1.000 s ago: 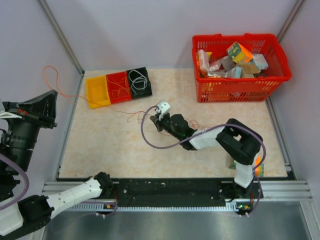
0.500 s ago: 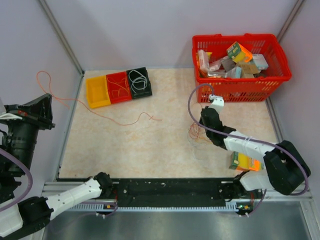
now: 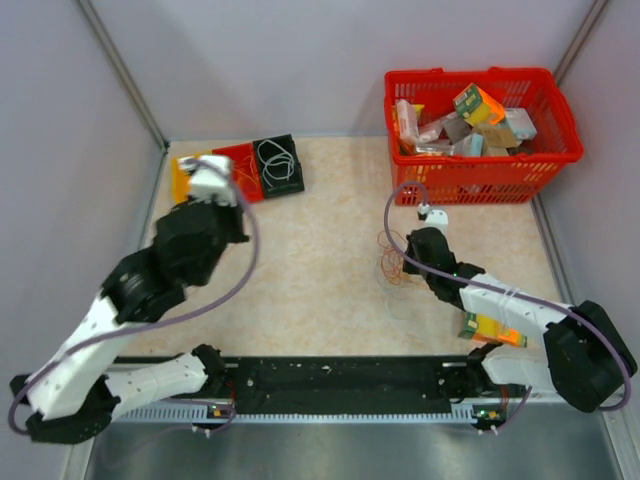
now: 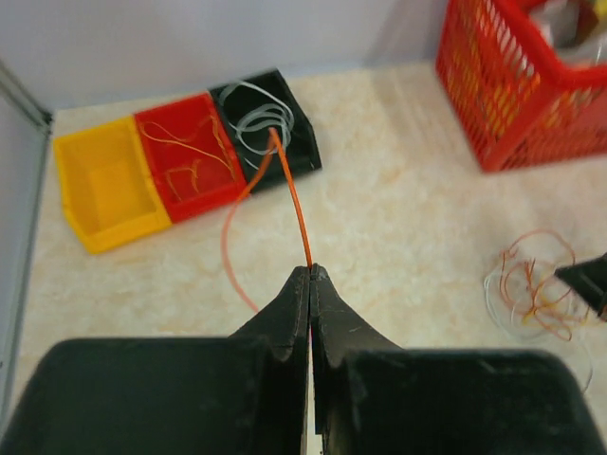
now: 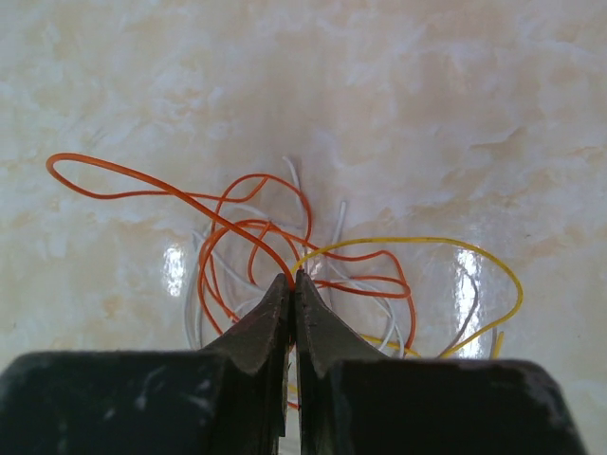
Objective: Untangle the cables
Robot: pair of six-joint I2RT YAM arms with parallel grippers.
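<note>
In the left wrist view my left gripper (image 4: 310,271) is shut on a single orange cable (image 4: 290,194). That cable runs up toward the black tray (image 4: 302,152) and loops back down over the table. My left arm (image 3: 185,250) hangs over the table's left side near the trays. A tangle of orange, white and yellow cables (image 5: 356,270) lies on the table at the right (image 3: 390,265). My right gripper (image 5: 292,277) is shut on an orange strand of that tangle, just right of it in the top view (image 3: 405,258).
Three trays stand at the back left: yellow (image 3: 182,190), red (image 3: 240,160) holding thin orange strands, and black (image 3: 290,178) holding a coiled white cable (image 4: 258,118). A red basket (image 3: 480,180) of packages fills the back right. A small green-orange box (image 3: 490,325) lies under my right arm.
My left arm swung in from beyond the left wall to over the trays, bringing the orange cable. My right gripper moved from the table's middle to the right.
</note>
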